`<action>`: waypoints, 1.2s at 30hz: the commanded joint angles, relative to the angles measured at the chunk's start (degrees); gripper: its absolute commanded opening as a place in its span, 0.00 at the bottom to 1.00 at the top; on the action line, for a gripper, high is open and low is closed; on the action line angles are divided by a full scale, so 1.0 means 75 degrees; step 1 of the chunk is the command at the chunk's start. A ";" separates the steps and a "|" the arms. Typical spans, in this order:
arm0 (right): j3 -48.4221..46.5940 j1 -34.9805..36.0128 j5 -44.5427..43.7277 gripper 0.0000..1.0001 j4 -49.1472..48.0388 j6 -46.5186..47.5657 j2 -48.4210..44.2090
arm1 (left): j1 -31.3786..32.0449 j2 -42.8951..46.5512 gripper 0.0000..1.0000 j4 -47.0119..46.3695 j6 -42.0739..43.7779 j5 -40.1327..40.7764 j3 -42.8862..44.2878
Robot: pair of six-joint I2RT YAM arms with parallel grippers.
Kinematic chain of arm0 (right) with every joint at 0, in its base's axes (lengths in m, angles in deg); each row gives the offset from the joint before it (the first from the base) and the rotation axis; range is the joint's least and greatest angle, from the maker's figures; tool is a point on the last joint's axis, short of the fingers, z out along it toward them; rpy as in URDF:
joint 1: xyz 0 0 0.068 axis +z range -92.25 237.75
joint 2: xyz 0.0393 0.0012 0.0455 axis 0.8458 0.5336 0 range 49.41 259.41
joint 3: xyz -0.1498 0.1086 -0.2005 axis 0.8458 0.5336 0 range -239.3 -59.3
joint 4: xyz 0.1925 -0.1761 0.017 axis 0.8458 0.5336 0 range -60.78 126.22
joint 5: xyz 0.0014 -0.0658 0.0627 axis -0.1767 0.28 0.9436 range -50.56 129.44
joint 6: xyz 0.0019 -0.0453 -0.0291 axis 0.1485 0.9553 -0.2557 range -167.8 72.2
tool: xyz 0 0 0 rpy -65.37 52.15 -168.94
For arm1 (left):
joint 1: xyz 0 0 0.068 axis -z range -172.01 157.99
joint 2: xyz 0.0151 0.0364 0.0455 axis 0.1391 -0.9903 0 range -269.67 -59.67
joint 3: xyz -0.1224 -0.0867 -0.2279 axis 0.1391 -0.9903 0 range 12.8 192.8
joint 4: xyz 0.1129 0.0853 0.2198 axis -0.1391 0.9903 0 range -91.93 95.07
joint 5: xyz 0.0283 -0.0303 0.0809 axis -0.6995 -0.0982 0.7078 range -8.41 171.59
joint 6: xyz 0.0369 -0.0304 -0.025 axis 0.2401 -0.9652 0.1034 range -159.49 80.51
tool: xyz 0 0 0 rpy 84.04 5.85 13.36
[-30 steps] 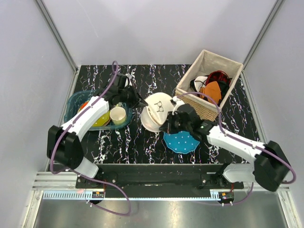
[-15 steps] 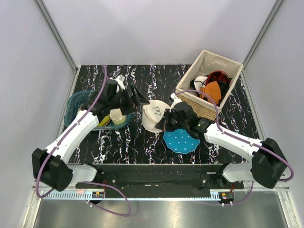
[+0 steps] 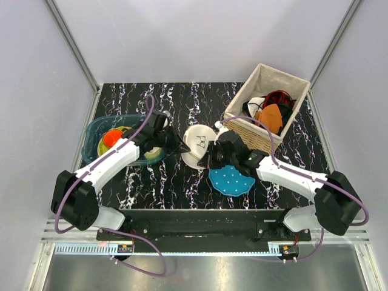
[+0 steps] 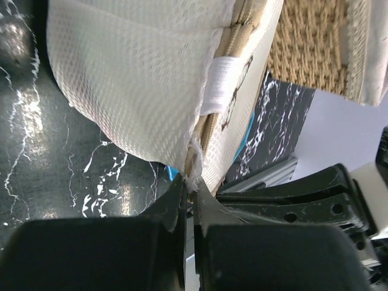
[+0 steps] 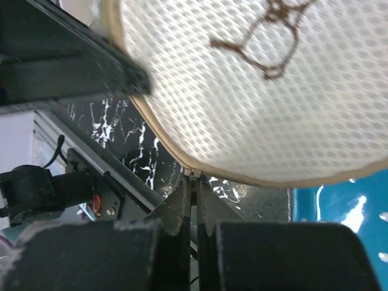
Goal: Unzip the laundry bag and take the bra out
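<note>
The laundry bag (image 3: pixel 197 142), a cream-white mesh pouch, is held up on edge between both grippers at the table's middle. My left gripper (image 3: pixel 180 148) is shut on the rim seam at the bag's left; in the left wrist view the fingertips (image 4: pixel 193 189) pinch frayed fabric of the bag (image 4: pixel 133 79). My right gripper (image 3: pixel 210 161) is shut on the bag's lower right rim; the right wrist view shows the gripper (image 5: pixel 195 179) under the bag (image 5: pixel 260 91). The zip seam looks closed. The bra is hidden.
A teal white-dotted disc (image 3: pixel 231 180) lies just below the right gripper. A wicker basket (image 3: pixel 241 124) with orange, red and black clothes stands at the back right. A teal tub (image 3: pixel 92 134) with dishes sits at the left.
My left gripper has moved down to the bag's left rim. The bag has tilted up more on edge. My right gripper has crept slightly left, still on the rim.
</note>
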 commanded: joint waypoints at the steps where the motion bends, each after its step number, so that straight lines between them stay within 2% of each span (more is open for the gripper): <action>1: 0.0197 0.0051 -0.0908 0.00 0.0821 0.0672 -0.0892 | -0.0259 0.0398 0.00 0.0318 0.0141 0.1111 0.0821; 4: 0.0713 0.0017 -0.1530 0.00 0.1173 0.0837 -0.1583 | -0.0505 0.0423 0.00 0.0529 0.0387 0.1241 0.1149; 7: 0.0831 0.0004 -0.1569 0.00 0.1384 0.0803 -0.1879 | -0.0693 0.0131 0.00 0.0588 0.0481 0.1124 0.1465; 9: 0.0668 0.0004 -0.1311 0.00 0.1222 0.0721 -0.1821 | -0.0717 -0.0197 0.00 0.0565 0.0622 0.1054 0.1712; 13: 0.0305 0.0005 0.0081 0.00 0.0483 0.0324 -0.1086 | -0.0705 -0.1415 0.01 0.0692 0.0879 0.0703 0.2764; 15: 0.0013 0.0016 0.0504 0.00 0.0249 0.0264 -0.0814 | -0.0600 -0.1698 0.23 0.0799 0.1032 0.0317 0.3059; 16: -0.0082 0.0016 0.0646 0.00 0.0236 0.0194 -0.0651 | -0.0530 -0.1617 0.55 0.0822 0.1056 0.0361 0.3107; 17: -0.0141 0.0016 0.0647 0.00 0.0155 0.0147 -0.0603 | -0.0378 -0.1350 0.70 0.0822 0.1114 0.0489 0.3084; 19: -0.0142 0.0016 0.0484 0.00 -0.0021 -0.0052 -0.0591 | -0.0295 -0.1067 0.88 0.0927 0.1149 0.0444 0.2979; 21: -0.0165 0.0016 0.0436 0.00 -0.0127 -0.0111 -0.0544 | -0.0271 -0.0542 0.91 0.1056 0.1103 0.0420 0.2618; 22: -0.0165 0.0016 0.0413 0.00 -0.0150 -0.0135 -0.0486 | -0.0237 -0.0295 0.98 0.1010 0.0871 0.0409 0.2383; 27: -0.0247 0.0016 0.0623 0.00 -0.0303 -0.0123 -0.0193 | 0.0126 0.0679 0.99 0.0144 0.0108 0.0128 0.0569; 31: -0.0317 0.0016 0.0799 0.00 -0.0385 -0.0123 -0.0028 | 0.0524 0.0284 0.99 -0.0419 -0.0197 -0.0001 0.0155; 35: -0.0201 0.0016 0.0764 0.00 -0.0292 -0.0088 -0.0156 | 0.0607 -0.0209 0.86 -0.0748 -0.0210 0.0091 0.0306; 36: -0.0154 0.0016 0.0683 0.00 -0.0256 -0.0041 -0.0273 | 0.0607 -0.0326 0.64 -0.0736 -0.0210 0.0115 0.0458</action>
